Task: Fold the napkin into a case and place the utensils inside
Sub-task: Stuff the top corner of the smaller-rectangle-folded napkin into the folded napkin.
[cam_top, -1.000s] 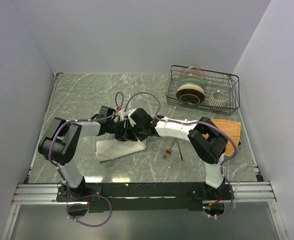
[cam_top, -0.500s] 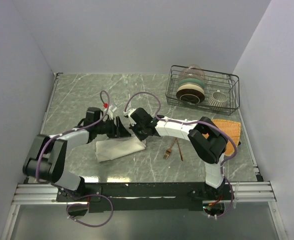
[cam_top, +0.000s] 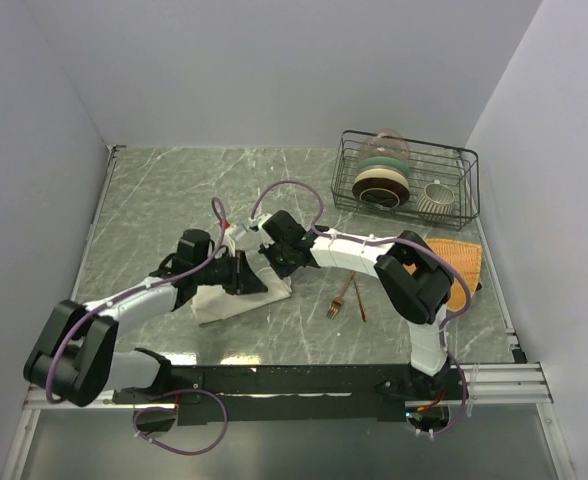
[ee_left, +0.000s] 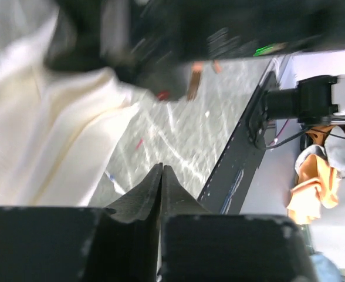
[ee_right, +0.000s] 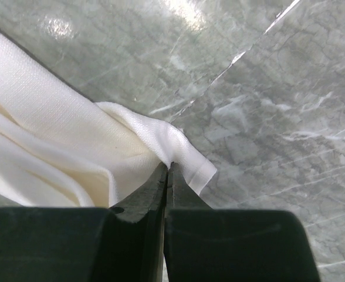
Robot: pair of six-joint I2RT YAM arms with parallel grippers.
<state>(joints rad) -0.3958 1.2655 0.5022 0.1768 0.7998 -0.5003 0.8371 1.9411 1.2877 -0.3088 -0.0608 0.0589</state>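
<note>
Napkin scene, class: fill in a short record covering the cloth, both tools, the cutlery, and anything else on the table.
napkin: cream cloth, partly folded, lying on the marble table
right tool: shut on the napkin's corner
left tool: shut, nothing visible between its fingers, raised above the napkin
utensils: on the table right of the napkin, apart from it, not yet inside
orange mat: right side, partly under the right arm
wire rack: far right, holding dishes

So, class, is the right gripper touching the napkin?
Touching. The right wrist view shows the right gripper with its closed tips pinching the corner of the napkin, cloth bunched against them.
</note>
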